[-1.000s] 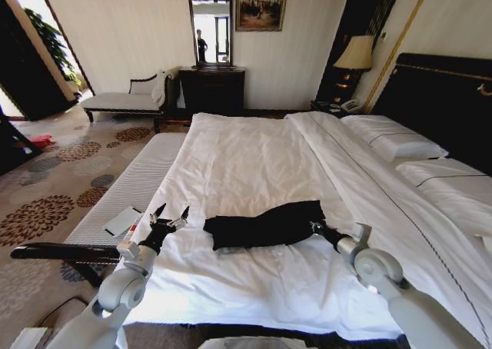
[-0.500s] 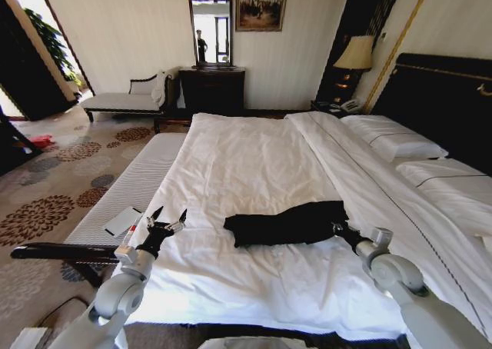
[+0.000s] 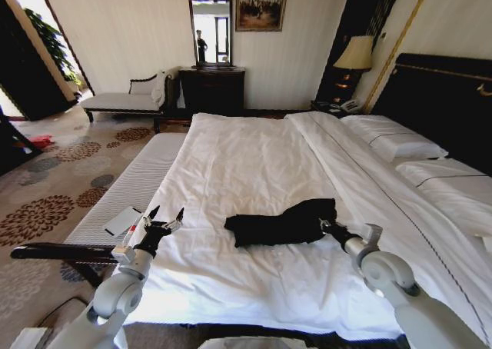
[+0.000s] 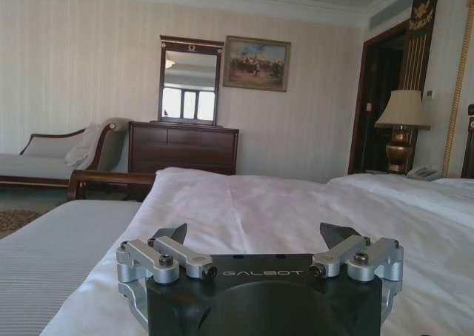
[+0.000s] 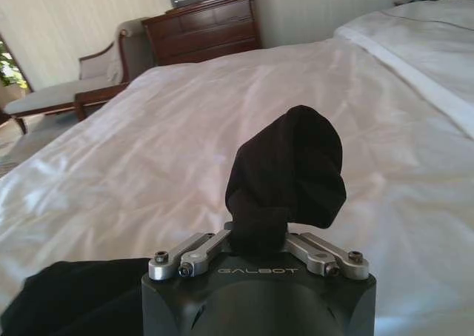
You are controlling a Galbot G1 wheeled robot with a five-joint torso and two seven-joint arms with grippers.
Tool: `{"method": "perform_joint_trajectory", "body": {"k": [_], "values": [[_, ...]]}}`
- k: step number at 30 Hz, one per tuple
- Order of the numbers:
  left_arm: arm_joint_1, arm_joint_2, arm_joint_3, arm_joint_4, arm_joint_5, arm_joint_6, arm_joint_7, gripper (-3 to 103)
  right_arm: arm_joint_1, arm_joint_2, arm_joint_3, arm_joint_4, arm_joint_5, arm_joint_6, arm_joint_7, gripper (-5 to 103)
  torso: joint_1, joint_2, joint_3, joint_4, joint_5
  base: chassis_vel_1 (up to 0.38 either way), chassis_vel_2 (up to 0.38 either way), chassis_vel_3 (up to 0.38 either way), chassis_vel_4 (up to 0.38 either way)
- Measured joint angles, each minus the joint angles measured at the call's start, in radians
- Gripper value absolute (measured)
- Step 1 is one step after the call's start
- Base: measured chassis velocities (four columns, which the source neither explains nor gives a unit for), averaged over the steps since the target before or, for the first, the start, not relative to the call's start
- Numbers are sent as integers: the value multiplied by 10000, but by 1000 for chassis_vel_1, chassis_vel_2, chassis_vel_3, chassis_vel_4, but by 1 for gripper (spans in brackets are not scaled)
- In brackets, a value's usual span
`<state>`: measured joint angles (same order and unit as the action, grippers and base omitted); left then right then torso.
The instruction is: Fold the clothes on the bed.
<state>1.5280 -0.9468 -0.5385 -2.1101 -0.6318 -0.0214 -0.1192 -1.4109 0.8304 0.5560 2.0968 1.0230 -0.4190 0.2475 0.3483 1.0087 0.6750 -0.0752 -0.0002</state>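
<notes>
The right claw [image 3: 329, 226] is clenched on one end of the shirt [image 3: 278, 223], a black wad bulging up from between its jaws. Half a second ago that end lay further out to the right and flatter; now it has come back toward the middle and lifted, so I'd judge a fold is being carried over the rest of the shirt, which trails leftward from the claw across the bed [image 3: 254, 164]. The left claw [image 3: 164, 218] hangs released, well clear of the shirt's other end, near the bed's left edge. Beyond both claws the duvet runs wide and smooth; the pillows [image 3: 392, 140] sit far off right.
</notes>
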Motion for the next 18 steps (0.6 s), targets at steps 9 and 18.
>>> {"method": "perform_joint_trajectory", "body": {"k": [9, 18], "values": [[211, -4, -277, -127, 11, 14, -30, 100, 806, -245, -1444, 512, 228, -90, 97, 5, 0, 0, 0, -1, 0, 0, 0, 0, 0], [303, 16, -326, -175, 25, 47, -51, 100, 2141, -256, -3197, 92, 319, 31, -1, 5, 1, 0, 1, 2, 1, 0, 0, 0, 0]]}}
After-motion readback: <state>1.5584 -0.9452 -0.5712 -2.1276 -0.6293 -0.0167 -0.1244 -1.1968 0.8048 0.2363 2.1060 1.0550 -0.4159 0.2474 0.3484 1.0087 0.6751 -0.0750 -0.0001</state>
